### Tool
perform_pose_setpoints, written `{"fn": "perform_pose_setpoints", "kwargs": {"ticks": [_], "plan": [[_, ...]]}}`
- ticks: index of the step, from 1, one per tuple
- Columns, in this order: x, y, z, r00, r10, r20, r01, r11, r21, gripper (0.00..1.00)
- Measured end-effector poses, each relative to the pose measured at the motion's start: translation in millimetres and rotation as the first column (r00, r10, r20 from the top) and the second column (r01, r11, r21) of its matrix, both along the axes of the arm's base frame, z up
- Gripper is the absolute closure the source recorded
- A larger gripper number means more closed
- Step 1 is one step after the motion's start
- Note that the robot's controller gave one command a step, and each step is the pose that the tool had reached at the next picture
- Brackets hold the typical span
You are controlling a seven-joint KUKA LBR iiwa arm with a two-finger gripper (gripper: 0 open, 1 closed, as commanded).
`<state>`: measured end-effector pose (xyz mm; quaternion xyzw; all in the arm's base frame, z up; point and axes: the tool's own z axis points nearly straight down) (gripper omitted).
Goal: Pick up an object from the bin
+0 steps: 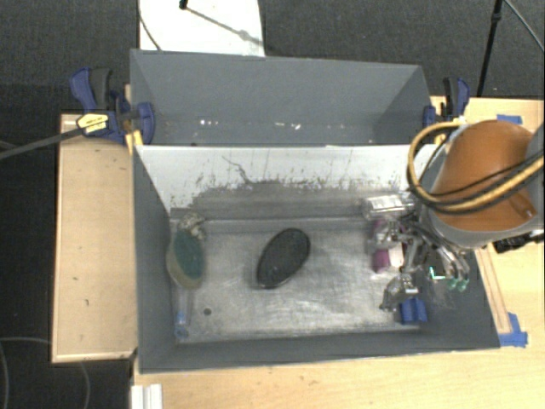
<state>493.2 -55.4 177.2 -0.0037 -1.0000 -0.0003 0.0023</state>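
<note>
The pincer [407, 279] hangs at the right side of the bin [281, 100], just beside a small purple thing [380, 258] and a blue thing [412, 312]; I cannot tell if it is open or closed. The wall [464, 322] is close, so the pincer might bump it or knock them away. The grey metal floor [341, 305] has lots of room, with a black oval thing [283, 258] in the middle and a green brush [186, 260] at the left.

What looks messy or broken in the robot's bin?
Nothing looks spilled or broken. The black oval lump lies mid-bin, the green oval scrubber lies by the left wall, and only the grey metal bin's back wall is scuffed.
</note>
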Motion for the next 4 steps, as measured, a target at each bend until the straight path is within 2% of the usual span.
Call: {"fn": "perform_pose_setpoints", "kwargs": {"ticks": [1, 2, 3, 4], "plan": [[55.3, 102.7, -74.1, 0.993, 0.117, 0.009, -0.117, 0.993, 0.003, 0.00], [59.0, 158.6, -104.8, 0.951, 0.308, 0.011, -0.308, 0.951, -0.001, 0.00], [61.7, 157.9, -102.2, 0.952, 0.307, 0.019, -0.307, 0.952, -0.002, 1.00], [8.7, 245.2, 50.8, 0.888, 0.459, 0.014, -0.459, 0.888, 0.001, 1.00]]}}
